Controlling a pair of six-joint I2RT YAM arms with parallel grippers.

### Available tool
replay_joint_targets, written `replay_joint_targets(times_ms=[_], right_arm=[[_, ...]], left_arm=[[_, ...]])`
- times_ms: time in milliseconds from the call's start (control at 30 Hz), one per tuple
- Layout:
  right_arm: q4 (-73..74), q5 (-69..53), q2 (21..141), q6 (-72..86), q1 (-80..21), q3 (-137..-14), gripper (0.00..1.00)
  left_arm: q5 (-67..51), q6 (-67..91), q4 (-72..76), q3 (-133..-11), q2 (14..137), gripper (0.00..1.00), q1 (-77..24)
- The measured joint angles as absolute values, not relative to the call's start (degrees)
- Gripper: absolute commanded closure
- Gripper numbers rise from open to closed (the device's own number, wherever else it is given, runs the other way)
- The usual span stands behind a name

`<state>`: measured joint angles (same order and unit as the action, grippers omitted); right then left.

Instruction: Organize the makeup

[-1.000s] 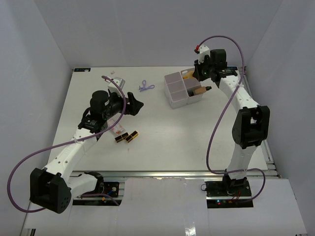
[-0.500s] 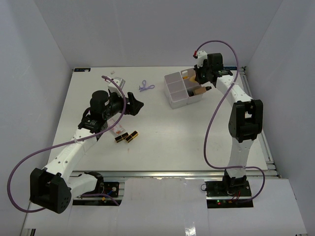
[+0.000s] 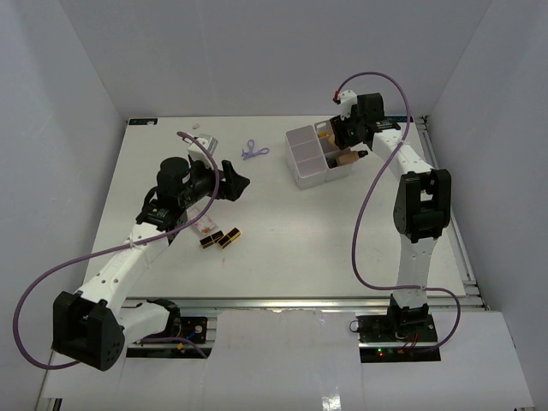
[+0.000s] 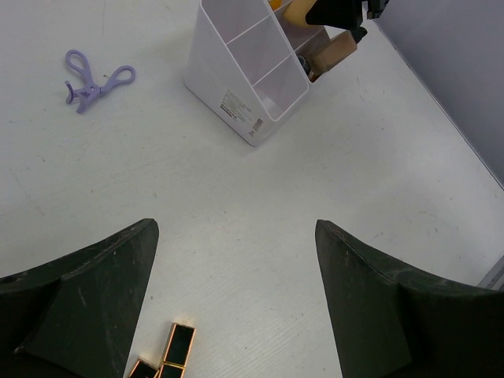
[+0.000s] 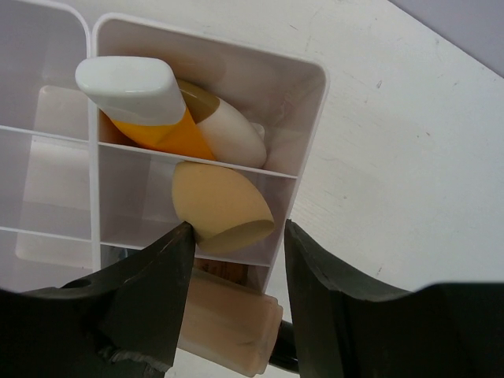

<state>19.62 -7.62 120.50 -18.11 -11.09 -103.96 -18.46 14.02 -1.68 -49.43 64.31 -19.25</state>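
The white box point(image 3: 301, 174) stands at the back right of the table. My right gripper point(image 5: 239, 244) hangs open just above it. The peach sponge point(image 5: 220, 206) lies in the compartment below the jaws, its tip against the left finger. The orange white-capped tube point(image 5: 150, 102) and a cream bottle point(image 5: 232, 134) sit in the adjoining compartment. A beige dark-capped bottle point(image 5: 228, 323) leans out of the nearest one. My left gripper point(image 4: 236, 291) is open over bare table, the black-gold lipsticks point(image 4: 177, 346) near its left finger. The lilac clip point(image 4: 94, 83) lies just left of the box.
A small pale item point(image 3: 205, 141) lies near the table's back edge, left of the lilac clip point(image 3: 253, 151). Another small clear piece point(image 3: 204, 229) sits beside the lipsticks point(image 3: 220, 239) under the left arm. White walls enclose the table on three sides.
My right gripper's jaws have parted over the box, and that arm has shifted slightly left. The left arm has not moved.
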Motion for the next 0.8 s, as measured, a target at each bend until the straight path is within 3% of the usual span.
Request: replay_joint_targets(times_ms=[633,800], right_arm=[[19.5,-9.2,116.0,-18.5,-11.1,-102.5,0.41],[22.4,-18.0,114.9,-21.1,-10.2,-100.9,0.41]], left_arm=[[-18.4,14.0,-1.7,-49.2,65.5,0.08,-19.2],[-18.4,14.0,-1.7,-49.2,65.7,0.08,-19.2]])
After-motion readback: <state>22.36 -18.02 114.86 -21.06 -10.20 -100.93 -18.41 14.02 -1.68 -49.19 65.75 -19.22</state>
